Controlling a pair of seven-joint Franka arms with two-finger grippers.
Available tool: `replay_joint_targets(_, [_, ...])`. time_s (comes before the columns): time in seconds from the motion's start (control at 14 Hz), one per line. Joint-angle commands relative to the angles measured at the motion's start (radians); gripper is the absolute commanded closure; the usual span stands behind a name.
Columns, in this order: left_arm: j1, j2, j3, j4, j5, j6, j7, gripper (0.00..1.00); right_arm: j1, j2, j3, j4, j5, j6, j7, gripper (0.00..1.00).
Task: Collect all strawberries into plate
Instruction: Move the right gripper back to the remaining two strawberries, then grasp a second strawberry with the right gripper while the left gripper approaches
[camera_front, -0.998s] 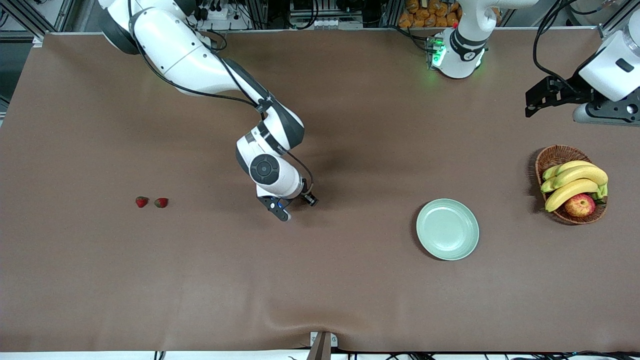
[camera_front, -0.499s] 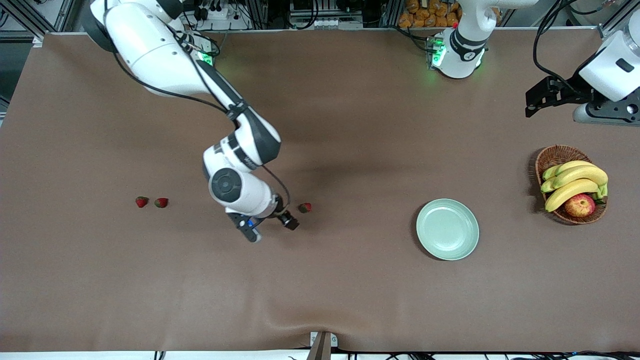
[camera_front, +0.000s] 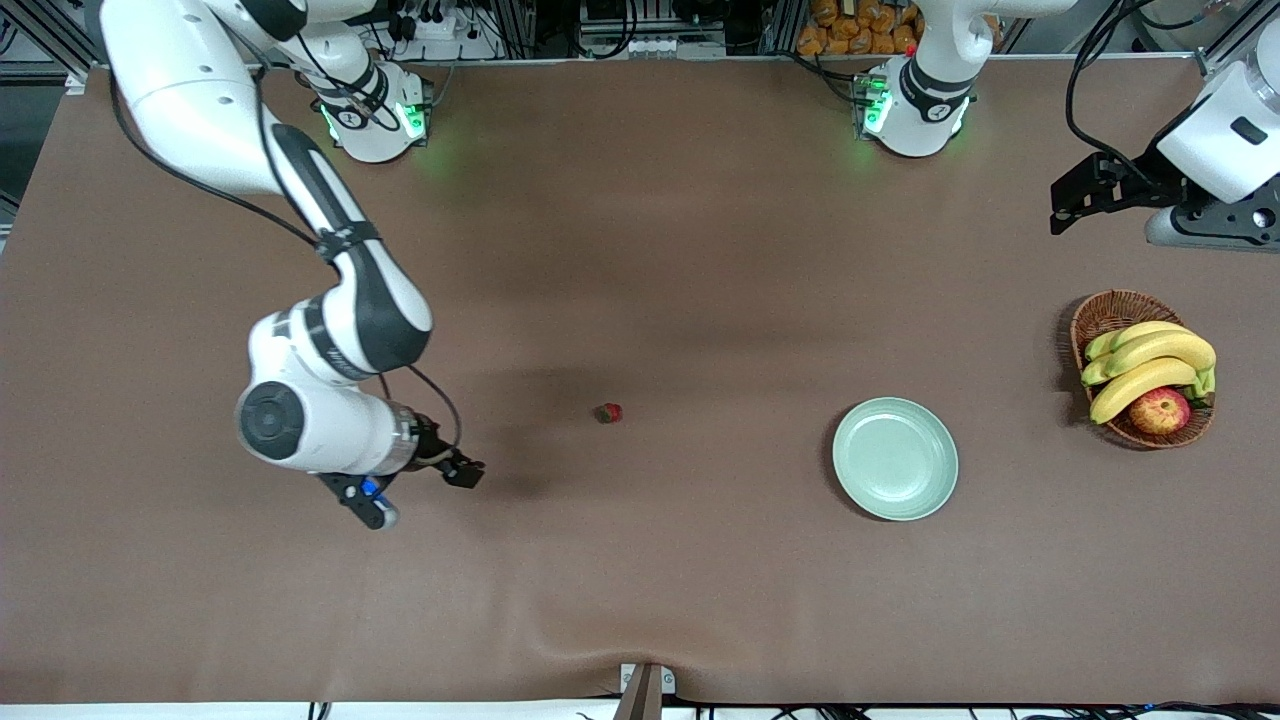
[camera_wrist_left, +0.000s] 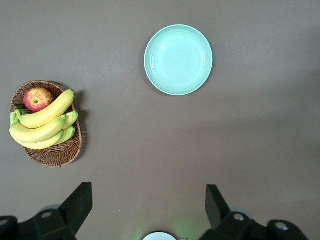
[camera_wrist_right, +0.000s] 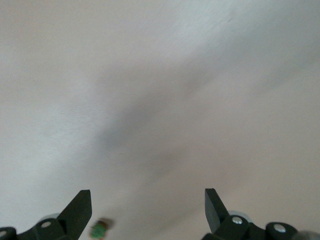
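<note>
One strawberry (camera_front: 608, 413) is seen lying on the brown table (camera_front: 700, 600), well short of the mint plate (camera_front: 895, 459), which sits empty toward the left arm's end. The right gripper (camera_front: 372, 500), jaws spread wide and holding nothing, is positioned over bare table toward the right arm's end from the plate. The left gripper (camera_wrist_left: 145, 210), equally wide and empty, is kept waiting high above bare table off to the side of the fruit basket (camera_front: 1120, 310). A roll is risked if the small, round berry is nudged.
</note>
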Motion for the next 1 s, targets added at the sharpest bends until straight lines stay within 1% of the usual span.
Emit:
replay_joint_targets(0.0, [0.002,-0.001,0.001,0.007,-0.026,-0.014,0.001,0.0,-0.079,-0.05,0.006,-0.039,-0.011,-0.085,-0.167,0.0])
replay_joint_targets(0.29, [0.0,-0.001,0.001,0.007,-0.026,-0.014,0.001,0.0,-0.168,-0.142,0.006,-0.185,-0.065,-0.095,-0.37,0.0])
replay_joint_targets(0.43, [0.0,-0.001,0.001,0.007,-0.026,-0.014,0.001,0.0,-0.2,-0.196,0.003,-0.277,-0.066,-0.072,-0.438,0.0])
replay_joint_targets(0.5, [0.0,-0.001,0.001,0.007,-0.026,-0.014,0.001,0.0,-0.212,-0.228,0.003,-0.338,-0.074,-0.037,-0.458,0.0])
replay_joint_targets(0.64, [0.003,0.001,0.001,0.007,-0.034,-0.014,0.001,0.0,-0.234,-0.306,0.003,-0.505,-0.082,0.087,-0.502,0.0])
replay_joint_targets(0.71, [0.005,0.001,0.001,0.007,-0.035,-0.014,0.001,0.0,-0.24,-0.336,0.003,-0.57,-0.082,0.134,-0.517,0.0])
replay_joint_targets(0.86, [0.005,0.001,0.001,0.007,-0.036,-0.014,0.001,0.0,-0.255,-0.357,0.002,-0.643,-0.082,0.181,-0.545,0.0])
replay_joint_targets(0.93, [0.005,0.001,0.001,0.007,-0.037,-0.014,0.001,0.0,-0.258,-0.366,0.0,-0.685,-0.083,0.23,-0.55,0.0])
